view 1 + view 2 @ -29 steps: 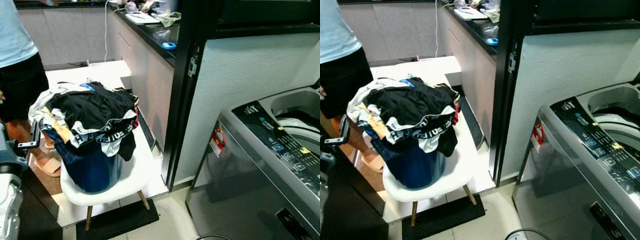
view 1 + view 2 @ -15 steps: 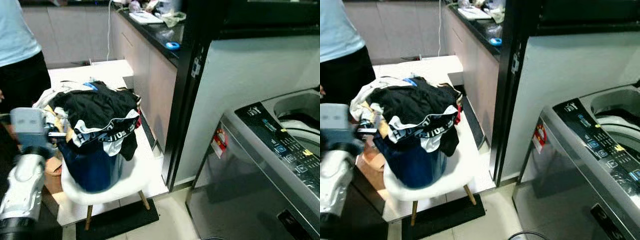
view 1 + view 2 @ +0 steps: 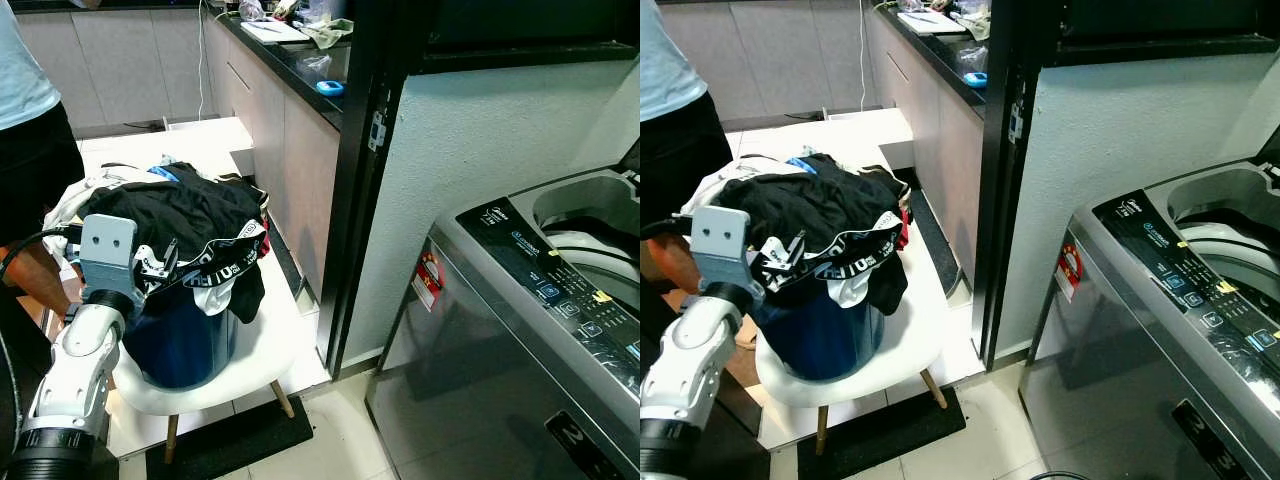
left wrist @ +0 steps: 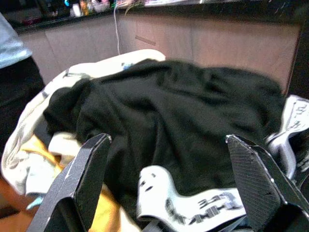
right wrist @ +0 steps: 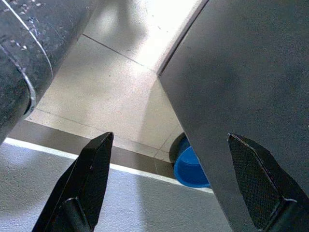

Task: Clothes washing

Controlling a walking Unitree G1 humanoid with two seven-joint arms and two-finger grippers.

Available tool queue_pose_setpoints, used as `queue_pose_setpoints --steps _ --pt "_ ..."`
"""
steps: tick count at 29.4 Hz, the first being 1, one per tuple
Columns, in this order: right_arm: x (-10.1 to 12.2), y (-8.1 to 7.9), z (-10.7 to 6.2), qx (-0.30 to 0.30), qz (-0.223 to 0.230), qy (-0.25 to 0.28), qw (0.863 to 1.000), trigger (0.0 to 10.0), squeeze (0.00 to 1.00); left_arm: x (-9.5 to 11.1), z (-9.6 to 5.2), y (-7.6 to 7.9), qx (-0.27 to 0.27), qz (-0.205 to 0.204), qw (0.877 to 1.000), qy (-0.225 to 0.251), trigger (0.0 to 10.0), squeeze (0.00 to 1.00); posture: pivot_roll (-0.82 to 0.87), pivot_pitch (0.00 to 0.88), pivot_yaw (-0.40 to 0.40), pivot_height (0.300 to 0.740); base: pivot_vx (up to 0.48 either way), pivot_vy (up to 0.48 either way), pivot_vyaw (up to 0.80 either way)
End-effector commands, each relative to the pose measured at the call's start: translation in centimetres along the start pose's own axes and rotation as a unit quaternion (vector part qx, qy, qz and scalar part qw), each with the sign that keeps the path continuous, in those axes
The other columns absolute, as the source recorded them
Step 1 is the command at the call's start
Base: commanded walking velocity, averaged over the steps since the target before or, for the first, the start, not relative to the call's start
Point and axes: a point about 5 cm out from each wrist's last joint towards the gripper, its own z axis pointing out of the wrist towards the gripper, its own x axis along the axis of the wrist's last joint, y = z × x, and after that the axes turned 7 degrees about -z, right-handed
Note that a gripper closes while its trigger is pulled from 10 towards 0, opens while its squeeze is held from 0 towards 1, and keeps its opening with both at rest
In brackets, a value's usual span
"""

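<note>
Left wrist view puts you right over the laundry: your left gripper (image 4: 166,188) has its two black fingers spread wide, with nothing between them, and the black garment (image 4: 178,121) fills the gap ahead. In the left eye view that pile heaps above the rim of a dark blue basket (image 3: 180,340), which sits on a white chair (image 3: 250,350) at about 9 o'clock from the washing machine (image 3: 560,300). The machine's lid is up and its tub (image 3: 590,225) is open at 3 o'clock in the frame.

Expect the cloth to be soft, light and limp, so it will sag and trail once lifted, and it may drag neighbours out with it. The printed waistband (image 3: 225,262) hanging at the pile's 5 o'clock edge looks tangled with other pieces. You'd do best to pinch a thick fold at the crown of the black garment, pressing down into the heap so that cloth bunches between the fingers.

Your right gripper (image 5: 164,183) hangs open beside the machine's dark side, over the floor tiles. A person (image 3: 30,130) stands just behind the chair.
</note>
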Motion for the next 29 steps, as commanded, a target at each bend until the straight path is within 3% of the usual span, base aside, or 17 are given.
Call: queue_pose_setpoints --steps 1,9,22,29 --pt "-0.5 -0.1 0.0 0.003 0.008 -0.007 1.000 10.0 0.00 -0.1 -0.3 0.3 -0.005 -0.010 1.000 -0.005 10.0 0.00 0.05 0.000 -0.064 0.740 0.244 0.000 0.00" --pt "-0.6 0.2 0.0 0.001 0.010 -0.007 1.000 10.0 0.00 1.8 -0.2 1.0 -0.013 -0.011 1.000 0.024 10.0 0.00 0.05 0.000 -0.066 0.740 0.253 0.000 0.00" --pt "-0.7 0.2 0.0 0.003 0.018 -0.009 1.000 10.0 0.00 2.6 0.0 1.9 -0.030 -0.016 0.999 0.034 10.0 0.00 0.05 0.000 -0.067 0.740 0.304 0.000 0.00" --pt "-0.6 0.2 0.0 0.001 0.027 -0.006 1.000 10.0 0.00 2.9 -0.1 4.2 -0.074 -0.036 0.996 0.033 10.0 0.00 0.04 0.000 -0.066 0.740 0.088 0.000 -0.29"
